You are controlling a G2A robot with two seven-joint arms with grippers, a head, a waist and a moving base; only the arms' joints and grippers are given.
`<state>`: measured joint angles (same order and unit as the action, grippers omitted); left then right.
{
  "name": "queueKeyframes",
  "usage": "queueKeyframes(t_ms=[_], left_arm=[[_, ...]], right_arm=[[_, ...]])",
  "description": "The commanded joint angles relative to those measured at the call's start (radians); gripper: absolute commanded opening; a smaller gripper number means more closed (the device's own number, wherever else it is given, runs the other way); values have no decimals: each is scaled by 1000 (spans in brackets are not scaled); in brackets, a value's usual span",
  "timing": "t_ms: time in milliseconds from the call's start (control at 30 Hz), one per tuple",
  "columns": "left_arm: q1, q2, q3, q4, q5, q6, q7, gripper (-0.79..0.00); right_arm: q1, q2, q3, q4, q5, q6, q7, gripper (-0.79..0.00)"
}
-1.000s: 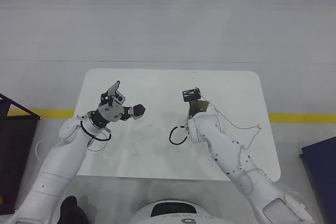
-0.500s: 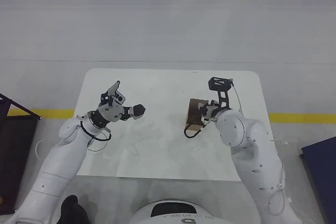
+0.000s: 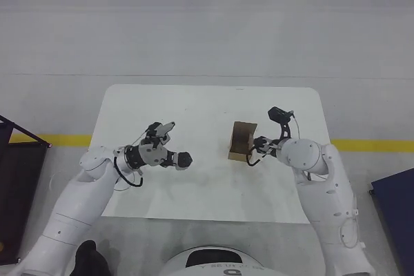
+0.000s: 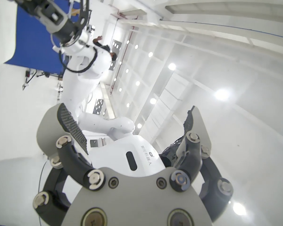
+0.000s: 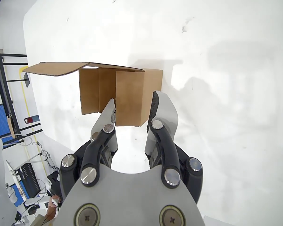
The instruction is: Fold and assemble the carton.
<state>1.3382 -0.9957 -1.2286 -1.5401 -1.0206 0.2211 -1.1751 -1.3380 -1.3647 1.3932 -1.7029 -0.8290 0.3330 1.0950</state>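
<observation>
The half-open carton [image 3: 243,140] stands 3 o'clock of bench [image 3: 193,103] centre, the spread right end effector [image 3: 254,147] at its 3 o'clock edge (probably to brace it), the left end effector [image 3: 176,143], also spread, hovering at 9 o'clock.

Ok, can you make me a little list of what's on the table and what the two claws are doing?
Table: white, rounded corners
Carton: brown, sitting on the table, one end open, one flap sticking out
Right claw: open, right at the carton's side; touching or not, cannot tell
Left claw: open, empty, apart from the carton, pointing roughly level across the table
</observation>
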Motion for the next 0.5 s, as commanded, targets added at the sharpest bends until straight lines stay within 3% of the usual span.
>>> queueKeyframes(t_ms=[0,133,467], left_arm=[[1,7,-6,10,32,32,-62,0],[22,25,-18,30,165,64,-132,0],[22,23,31,13,232,74,-95,0]], right_arm=[[0,1,2,3,17,-7,-4,-456],[-1,4,-3,1,32,-16,-4,-456],[19,9,-42,44,32,-9,-13,-471]])
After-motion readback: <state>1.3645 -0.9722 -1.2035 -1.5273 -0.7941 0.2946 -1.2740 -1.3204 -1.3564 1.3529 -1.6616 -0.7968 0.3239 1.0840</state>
